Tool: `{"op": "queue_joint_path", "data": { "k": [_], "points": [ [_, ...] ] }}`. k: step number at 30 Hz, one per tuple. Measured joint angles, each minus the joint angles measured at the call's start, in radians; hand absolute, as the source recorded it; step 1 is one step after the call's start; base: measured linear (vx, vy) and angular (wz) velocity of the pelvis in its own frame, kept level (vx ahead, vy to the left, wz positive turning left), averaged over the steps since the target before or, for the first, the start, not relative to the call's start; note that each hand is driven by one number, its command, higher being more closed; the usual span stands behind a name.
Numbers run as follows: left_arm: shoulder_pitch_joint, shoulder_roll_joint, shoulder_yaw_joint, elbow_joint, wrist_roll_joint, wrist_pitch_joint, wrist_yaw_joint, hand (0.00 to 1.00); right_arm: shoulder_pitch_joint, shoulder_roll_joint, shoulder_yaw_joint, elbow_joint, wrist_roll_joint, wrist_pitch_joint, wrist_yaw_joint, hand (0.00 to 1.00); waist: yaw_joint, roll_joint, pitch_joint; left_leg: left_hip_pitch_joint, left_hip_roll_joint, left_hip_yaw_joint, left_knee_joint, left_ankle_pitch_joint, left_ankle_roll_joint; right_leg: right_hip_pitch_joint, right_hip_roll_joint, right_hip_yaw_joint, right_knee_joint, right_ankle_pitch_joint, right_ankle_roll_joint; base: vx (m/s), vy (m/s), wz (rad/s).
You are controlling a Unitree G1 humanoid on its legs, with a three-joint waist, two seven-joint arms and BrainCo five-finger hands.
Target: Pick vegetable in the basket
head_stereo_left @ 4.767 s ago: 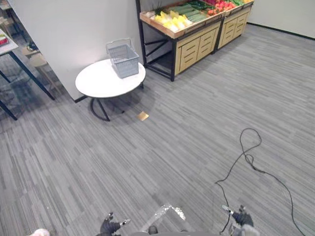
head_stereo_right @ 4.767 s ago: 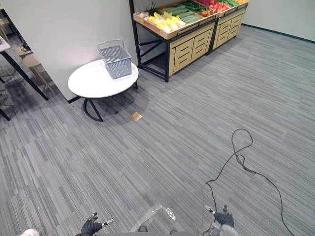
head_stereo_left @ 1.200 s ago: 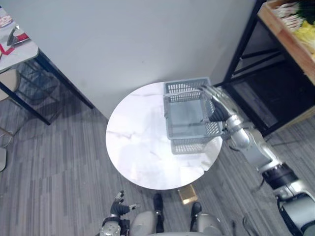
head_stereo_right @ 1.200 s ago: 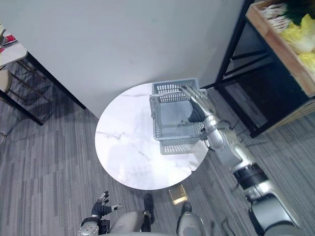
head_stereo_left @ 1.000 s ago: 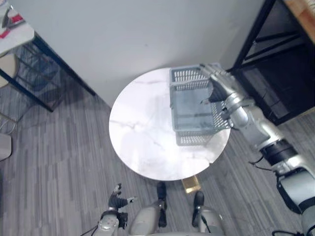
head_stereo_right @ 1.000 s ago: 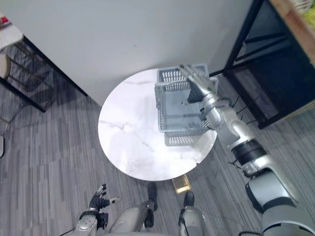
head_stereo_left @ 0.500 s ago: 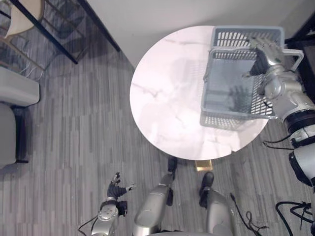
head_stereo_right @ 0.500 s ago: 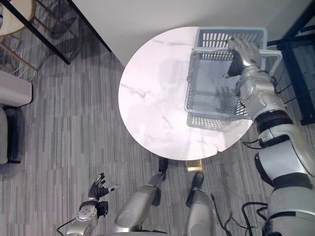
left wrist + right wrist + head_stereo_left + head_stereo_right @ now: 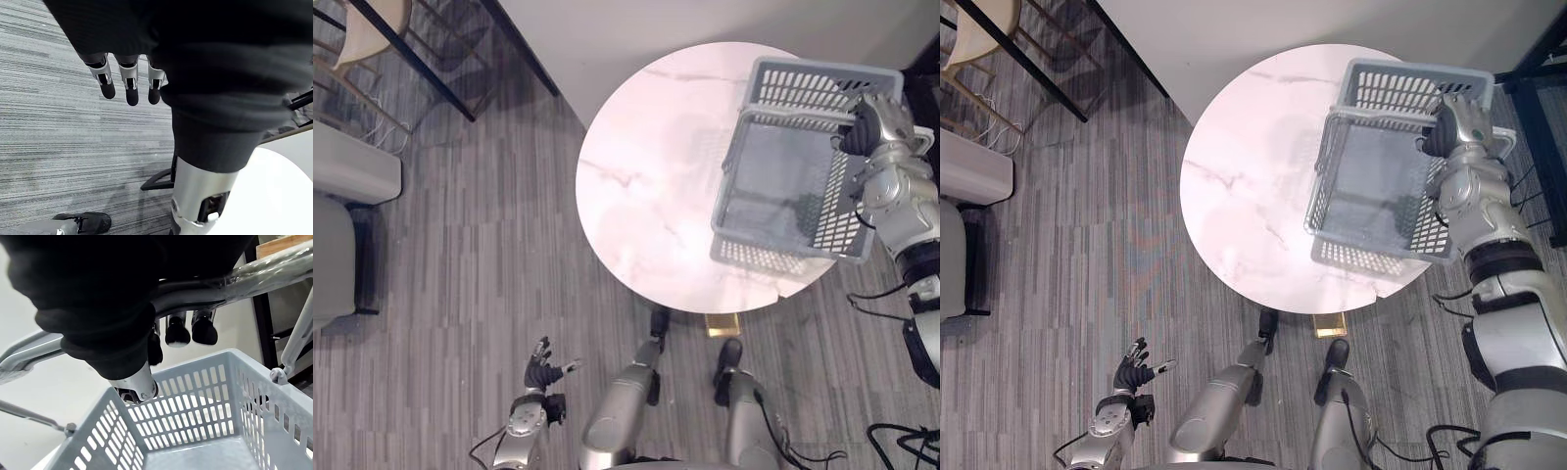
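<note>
My right robot hand (image 9: 878,125) curls around the handle (image 9: 234,286), so the empty basket (image 9: 773,257) tilts beneath it over the table (image 9: 646,196), probably for carrying. My left robot hand (image 9: 541,373) hangs slack-fingered.

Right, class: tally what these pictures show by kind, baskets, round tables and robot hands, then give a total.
Basket: 1
Round table: 1
Left robot hand and right robot hand: 2
Total: 4
</note>
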Motion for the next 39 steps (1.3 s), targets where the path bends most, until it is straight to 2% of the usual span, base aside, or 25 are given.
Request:
{"op": "queue_joint_path", "data": {
  "k": [1,3,4,7,8,10,13,16,18,20,21,22,23,24,25,27,28,29,31,33,35,36,37,38,39],
  "points": [
    [0.011,-0.004,0.024,-0.041,0.0,0.003,0.0,0.0,0.092,0.051,-0.058,-0.065,0.043,0.002,0.001,1.0,-0.012,-0.016,-0.009,0.018,0.003,0.018,0.0,-0.008,-0.011,0.019,0.004,0.015,-0.022,0.011,0.003,0.05,0.001,-0.27],
    [0.016,-0.004,0.038,-0.064,0.0,0.006,-0.001,0.0,0.152,0.076,-0.087,-0.111,0.072,0.003,0.001,1.0,-0.02,-0.027,-0.016,0.031,0.004,0.03,0.0,-0.011,-0.014,0.034,0.007,0.03,-0.04,0.021,0.005,0.04,0.011,-0.27],
    [0.023,-0.005,0.06,-0.085,0.0,0.012,-0.002,0.0,0.214,0.106,-0.12,-0.165,0.1,0.003,0.005,1.0,-0.035,-0.035,-0.026,0.046,0.004,0.04,0.0,-0.015,-0.016,0.053,0.009,0.038,-0.059,0.028,0.009,0.04,0.02,-0.22],
    [0.055,-0.012,0.108,-0.125,0.0,0.018,-0.019,0.0,0.378,0.172,-0.2,-0.281,0.171,0.002,0.022,1.0,-0.047,-0.047,-0.089,0.073,0.009,0.073,0.0,-0.039,-0.002,0.082,0.018,0.071,-0.1,0.047,0.016,0.08,0.024,-0.52],
    [0.129,-0.025,0.146,-0.185,0.006,0.038,-0.025,0.0,0.536,0.262,-0.274,-0.373,0.24,-0.001,0.043,1.0,-0.072,-0.062,-0.165,0.125,0.012,0.121,0.0,-0.077,0.005,0.132,0.028,0.121,-0.157,0.065,0.029,0.1,0.038,-0.73],
    [0.133,-0.025,0.148,-0.187,0.02,0.044,-0.042,0.0,0.575,0.285,-0.299,-0.396,0.258,-0.001,0.045,1.0,-0.092,-0.062,-0.173,0.142,0.012,0.133,0.0,-0.081,0.009,0.154,0.029,0.131,-0.177,0.075,0.035,0.05,0.033,-0.43],
    [0.131,-0.035,0.154,-0.193,0.023,0.054,-0.044,0.0,0.643,0.321,-0.338,-0.398,0.264,-0.002,0.063,1.0,-0.089,-0.065,-0.195,0.153,0.015,0.151,0.0,-0.093,0.011,0.166,0.035,0.152,-0.201,0.091,0.036,-0.01,0.017,-0.17],
    [0.188,-0.045,0.186,-0.259,0.037,0.062,-0.05,0.0,0.719,0.45,-0.339,-0.407,0.284,0.002,0.09,1.0,-0.087,-0.086,-0.2,0.192,0.026,0.209,0.001,-0.107,0.013,0.188,0.044,0.199,-0.21,0.102,0.033,0.03,-0.005,-0.44],
    [0.195,-0.045,0.193,-0.285,0.037,0.062,-0.05,0.0,0.743,0.499,-0.335,-0.442,0.307,0.015,0.09,1.0,-0.082,-0.099,-0.192,0.186,0.033,0.246,0.024,-0.11,0.019,0.174,0.049,0.227,-0.197,0.121,0.025,0.0,-0.021,-0.54],
    [0.176,-0.044,0.207,-0.328,0.037,0.062,-0.045,0.0,0.747,0.55,-0.302,-0.512,0.333,0.018,0.081,1.0,-0.072,-0.128,-0.172,0.098,0.07,0.292,0.193,-0.192,0.021,0.126,0.063,0.258,-0.156,0.125,0.024,-0.11,-0.055,-0.57],
    [0.166,-0.045,0.207,-0.34,0.037,0.062,-0.044,0.0,0.75,0.555,-0.297,-0.531,0.337,0.021,0.079,1.0,-0.07,-0.131,-0.17,0.071,0.083,0.296,0.238,-0.216,0.022,0.115,0.068,0.261,-0.146,0.123,0.027,-0.15,-0.047,-0.34],
    [0.145,-0.047,0.205,-0.356,0.038,0.062,-0.044,0.0,0.758,0.561,-0.297,-0.544,0.343,0.024,0.078,1.0,-0.066,-0.131,-0.167,0.03,0.108,0.302,0.299,-0.245,0.039,0.105,0.077,0.264,-0.144,0.112,0.053,-0.12,-0.036,-0.28],
    [0.132,-0.056,0.206,-0.368,0.039,0.061,-0.042,0.0,0.764,0.562,-0.299,-0.548,0.343,0.025,0.078,1.0,-0.055,-0.122,-0.161,0.021,0.134,0.309,0.313,-0.252,0.049,0.073,0.084,0.246,-0.05,0.081,0.041,-0.14,-0.032,-0.26],
    [0.122,-0.063,0.207,-0.377,0.041,0.061,-0.042,0.0,0.787,0.568,-0.301,-0.566,0.343,0.024,0.079,1.0,-0.047,-0.124,-0.159,0.016,0.141,0.308,0.323,-0.252,0.049,0.03,0.065,0.232,0.171,0.005,0.011,-0.09,-0.047,-0.07],
    [0.124,-0.072,0.205,-0.39,0.041,0.061,-0.042,0.0,0.807,0.579,-0.306,-0.58,0.343,0.024,0.077,1.0,-0.046,-0.129,-0.159,0.02,0.136,0.299,0.335,-0.251,0.05,0.042,0.016,0.231,0.331,-0.061,0.028,-0.06,-0.06,0.13],
    [0.122,-0.082,0.204,-0.407,0.041,0.061,-0.042,0.0,0.833,0.599,-0.318,-0.594,0.344,0.023,0.074,1.0,-0.037,-0.142,-0.166,-0.018,0.127,0.276,0.379,-0.249,0.046,0.106,-0.059,0.258,0.45,-0.076,0.042,-0.06,-0.151,0.33],
    [0.122,-0.084,0.204,-0.414,0.041,0.061,-0.042,0.0,0.834,0.601,-0.322,-0.594,0.344,0.023,0.073,1.0,-0.036,-0.147,-0.168,-0.038,0.125,0.267,0.397,-0.244,0.04,0.137,-0.077,0.267,0.445,-0.073,0.047,-0.16,-0.243,0.43],
    [0.117,-0.099,0.203,-0.416,0.041,0.066,-0.04,0.0,0.822,0.601,-0.335,-0.593,0.345,0.027,0.06,1.0,-0.029,-0.151,-0.164,-0.073,0.127,0.255,0.409,-0.208,0.009,0.158,-0.057,0.265,0.386,-0.126,0.107,-0.15,-0.195,0.37],
    [0.128,-0.124,0.196,-0.416,0.041,0.072,-0.039,0.0,0.824,0.607,-0.347,-0.593,0.345,0.03,0.039,1.0,-0.016,-0.136,-0.166,-0.075,0.146,0.27,0.384,-0.16,0.024,0.189,-0.039,0.235,0.317,-0.169,0.111,-0.15,-0.196,0.23],
    [0.156,-0.132,0.168,-0.417,0.041,0.076,-0.039,0.0,0.826,0.607,-0.352,-0.593,0.367,0.029,0.031,1.0,0.01,-0.13,-0.171,-0.111,0.186,0.273,0.368,-0.104,0.005,0.198,-0.008,0.19,0.233,-0.238,0.079,-0.24,-0.28,-0.02],
    [0.167,-0.142,0.163,-0.416,0.04,0.08,-0.037,0.0,0.807,0.608,-0.363,-0.586,0.384,0.028,0.018,1.0,0.01,-0.121,-0.171,-0.128,0.206,0.258,0.311,-0.021,-0.007,0.178,0.024,0.163,0.215,-0.257,0.051,-0.28,-0.232,0.27],
    [0.165,-0.146,0.16,-0.416,0.04,0.083,-0.039,0.0,0.788,0.616,-0.383,-0.559,0.404,0.028,0.009,1.0,-0.011,-0.117,-0.166,-0.124,0.2,0.221,0.199,0.136,-0.03,0.174,0.034,0.115,0.188,-0.235,0.015,-0.34,-0.239,0.6],
    [0.158,-0.146,0.161,-0.416,0.04,0.084,-0.039,0.0,0.785,0.622,-0.392,-0.548,0.412,0.027,0.006,1.0,-0.016,-0.123,-0.16,-0.125,0.207,0.216,0.235,0.108,-0.032,0.176,0.033,0.097,0.182,-0.225,-0.003,-0.4,-0.246,0.71],
    [0.161,-0.143,0.161,-0.417,0.041,0.087,-0.039,0.0,0.789,0.644,-0.403,-0.542,0.424,0.028,-0.004,1.0,-0.019,-0.138,-0.15,-0.133,0.207,0.222,0.416,-0.055,-0.009,0.181,0.031,0.082,0.181,-0.209,-0.03,-0.3,-0.173,0.32],
    [0.168,-0.142,0.161,-0.417,0.041,0.087,-0.04,0.0,0.795,0.655,-0.404,-0.544,0.426,0.028,-0.007,1.0,-0.02,-0.14,-0.149,-0.127,0.209,0.224,0.536,-0.154,-0.01,0.179,0.029,0.08,0.18,-0.195,-0.051,-0.33,-0.187,0.18]
  ]
}}
